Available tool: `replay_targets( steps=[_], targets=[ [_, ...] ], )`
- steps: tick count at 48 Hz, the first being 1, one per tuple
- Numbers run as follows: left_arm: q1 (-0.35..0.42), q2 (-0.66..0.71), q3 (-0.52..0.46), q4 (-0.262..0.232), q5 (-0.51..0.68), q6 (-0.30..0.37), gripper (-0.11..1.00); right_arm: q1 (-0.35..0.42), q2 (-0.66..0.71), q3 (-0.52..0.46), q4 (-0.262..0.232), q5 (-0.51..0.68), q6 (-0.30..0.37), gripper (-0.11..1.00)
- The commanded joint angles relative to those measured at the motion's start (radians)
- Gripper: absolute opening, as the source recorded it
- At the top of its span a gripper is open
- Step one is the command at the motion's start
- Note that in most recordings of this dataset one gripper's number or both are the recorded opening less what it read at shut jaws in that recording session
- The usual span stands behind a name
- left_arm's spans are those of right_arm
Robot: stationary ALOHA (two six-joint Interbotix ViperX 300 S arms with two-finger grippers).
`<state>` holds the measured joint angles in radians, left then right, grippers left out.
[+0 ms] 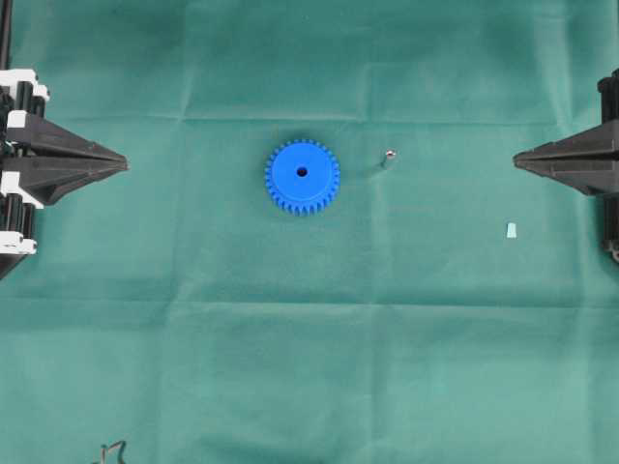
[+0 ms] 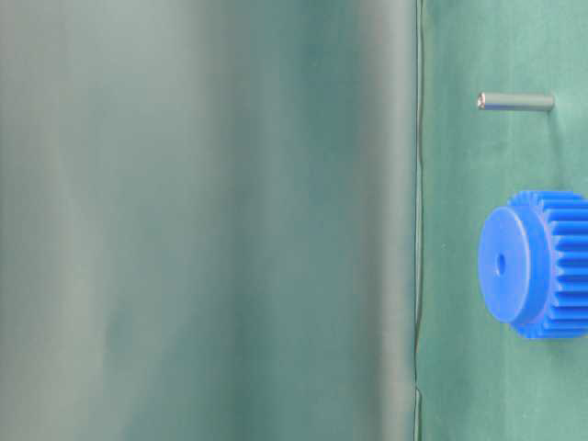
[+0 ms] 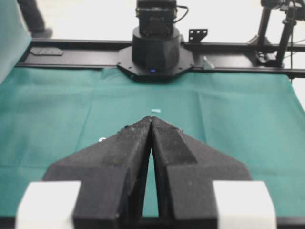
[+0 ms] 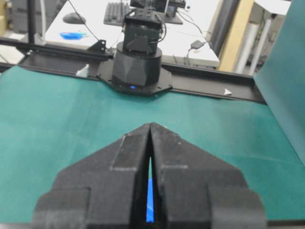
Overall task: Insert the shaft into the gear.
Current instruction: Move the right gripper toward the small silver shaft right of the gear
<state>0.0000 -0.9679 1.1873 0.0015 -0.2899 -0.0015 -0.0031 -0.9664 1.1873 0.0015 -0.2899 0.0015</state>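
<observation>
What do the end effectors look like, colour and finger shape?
Both are matte black with a rough, grainy surface. Each finger is a wedge tapering to a point on the left end effector and right end effector. The left carries white blocks behind the fingers.

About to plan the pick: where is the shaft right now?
In the overhead view the shaft stands upright on the green cloth, just right of the blue gear and apart from it, on the right arm's side, near table centre.

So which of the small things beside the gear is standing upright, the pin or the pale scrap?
The shaft, the silvery pin just right of the gear, stands on end; the pale-blue scrap lies flat.
</observation>
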Motion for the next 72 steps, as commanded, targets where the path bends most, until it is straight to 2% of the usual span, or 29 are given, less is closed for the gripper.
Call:
replay_targets(
  steps=[1, 14, 19, 25, 33, 36, 39, 46, 50, 52, 58, 63, 72],
  targets=[
    [-0.002, 0.008, -0.040, 0.011, 0.018, -0.014, 0.00, -0.002, 0.011, -0.026, 0.002, -0.005, 0.006, 0.03],
    [-0.002, 0.008, -0.043, 0.011, 0.035, -0.025, 0.00, -0.006, 0.026, -0.066, 0.012, 0.081, 0.009, 0.03],
    [-0.002, 0.009, -0.043, 0.012, 0.035, -0.025, 0.00, -0.034, 0.054, -0.083, 0.014, 0.094, 0.009, 0.03],
    [-0.002, 0.008, -0.043, 0.012, 0.035, -0.025, 0.00, -0.094, 0.132, -0.098, 0.021, 0.087, 0.011, 0.03],
    [-0.002, 0.008, -0.043, 0.012, 0.035, -0.025, 0.00, -0.147, 0.275, -0.124, 0.060, 0.074, 0.011, 0.04],
    [-0.002, 0.008, -0.043, 0.012, 0.035, -0.025, 0.00, -0.152, 0.345, -0.140, 0.067, 0.064, 0.011, 0.10],
    [-0.002, 0.008, -0.043, 0.012, 0.035, -0.025, 0.00, -0.155, 0.411, -0.153, 0.072, 0.063, 0.011, 0.22],
    [-0.002, 0.008, -0.041, 0.012, 0.040, -0.025, 0.00, -0.160, 0.565, -0.193, 0.095, 0.055, 0.011, 0.68],
    [-0.002, 0.008, -0.043, 0.012, 0.046, -0.025, 0.00, -0.166, 0.657, -0.219, 0.100, 0.046, 0.011, 0.89],
    [-0.002, 0.009, -0.041, 0.012, 0.046, -0.025, 0.00, -0.169, 0.695, -0.229, 0.103, 0.041, 0.011, 0.90],
    [-0.002, 0.009, -0.041, 0.012, 0.048, -0.026, 0.00, -0.181, 0.785, -0.250, 0.104, 0.034, 0.011, 0.83],
    [-0.002, 0.011, -0.041, 0.011, 0.055, -0.026, 0.00, -0.193, 0.839, -0.259, 0.106, 0.029, 0.011, 0.82],
    [-0.003, 0.012, -0.041, 0.012, 0.055, -0.026, 0.00, -0.207, 0.882, -0.249, 0.117, 0.006, 0.011, 0.82]
  ],
)
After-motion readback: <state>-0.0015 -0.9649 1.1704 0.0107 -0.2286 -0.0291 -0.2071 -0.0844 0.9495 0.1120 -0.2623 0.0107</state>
